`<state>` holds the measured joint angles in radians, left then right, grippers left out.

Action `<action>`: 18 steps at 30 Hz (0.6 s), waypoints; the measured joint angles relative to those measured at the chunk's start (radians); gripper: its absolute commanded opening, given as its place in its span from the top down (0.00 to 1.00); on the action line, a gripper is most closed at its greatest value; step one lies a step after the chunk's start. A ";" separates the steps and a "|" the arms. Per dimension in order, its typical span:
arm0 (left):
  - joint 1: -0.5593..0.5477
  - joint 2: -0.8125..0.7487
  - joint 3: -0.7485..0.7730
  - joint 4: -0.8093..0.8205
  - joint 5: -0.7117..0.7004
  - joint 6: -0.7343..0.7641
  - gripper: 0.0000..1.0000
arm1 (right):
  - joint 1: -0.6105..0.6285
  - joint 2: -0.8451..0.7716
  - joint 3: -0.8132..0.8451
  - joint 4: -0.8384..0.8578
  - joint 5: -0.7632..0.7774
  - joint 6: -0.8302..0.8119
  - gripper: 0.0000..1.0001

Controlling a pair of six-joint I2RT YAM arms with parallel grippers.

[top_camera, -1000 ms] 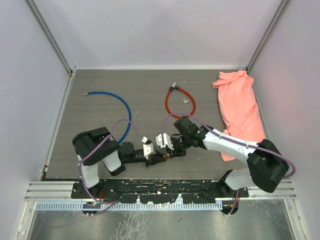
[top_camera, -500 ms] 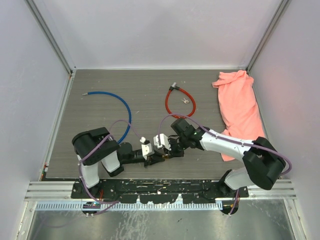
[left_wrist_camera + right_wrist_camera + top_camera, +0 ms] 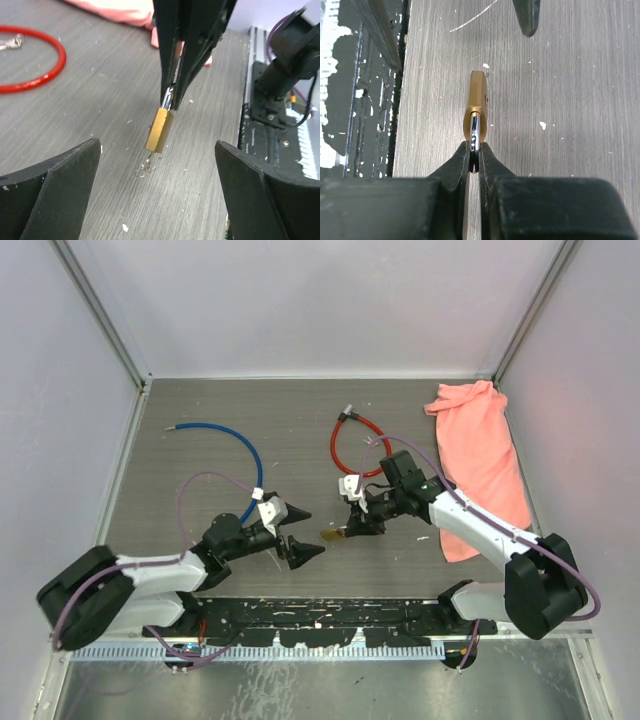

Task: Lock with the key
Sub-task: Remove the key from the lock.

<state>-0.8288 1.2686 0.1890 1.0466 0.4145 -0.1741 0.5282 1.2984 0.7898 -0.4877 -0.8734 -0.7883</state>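
A small brass padlock point(image 3: 332, 534) hangs well above the table, its steel shackle point(image 3: 475, 135) pinched between the shut fingers of my right gripper point(image 3: 475, 156). In the left wrist view the padlock point(image 3: 160, 131) dangles from the right gripper's fingers point(image 3: 172, 55), and a key point(image 3: 149, 159) with a wire ring sticks out of its bottom. My left gripper point(image 3: 305, 532) stands wide open just left of the padlock, holding nothing. Its two fingertips point(image 3: 55, 190) frame the padlock from a short distance.
A red cable loop point(image 3: 358, 448) with small keys lies behind the right gripper. A blue cable point(image 3: 236, 448) curves at the left. A pink cloth point(image 3: 482, 455) lies along the right wall. The arm bases' black rail point(image 3: 320, 615) runs along the near edge.
My left gripper let go, opened wide and drew back to the left; its arm is now raised and stretched out. The right gripper carried the padlock a little right and back.
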 measured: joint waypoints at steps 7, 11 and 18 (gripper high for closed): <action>0.000 -0.200 0.069 -0.311 0.001 0.011 0.27 | -0.035 -0.033 0.026 -0.048 -0.066 -0.018 0.99; 0.000 -0.172 0.085 -0.397 0.009 0.005 0.44 | -0.037 -0.033 0.027 -0.060 -0.092 -0.017 0.99; 0.000 -0.086 0.126 -0.439 0.030 0.006 0.49 | -0.037 -0.033 0.027 -0.075 -0.121 -0.018 0.99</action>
<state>-0.8291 1.1824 0.3145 0.6075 0.4442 -0.1684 0.4908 1.2652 0.8169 -0.5625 -0.9943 -0.8059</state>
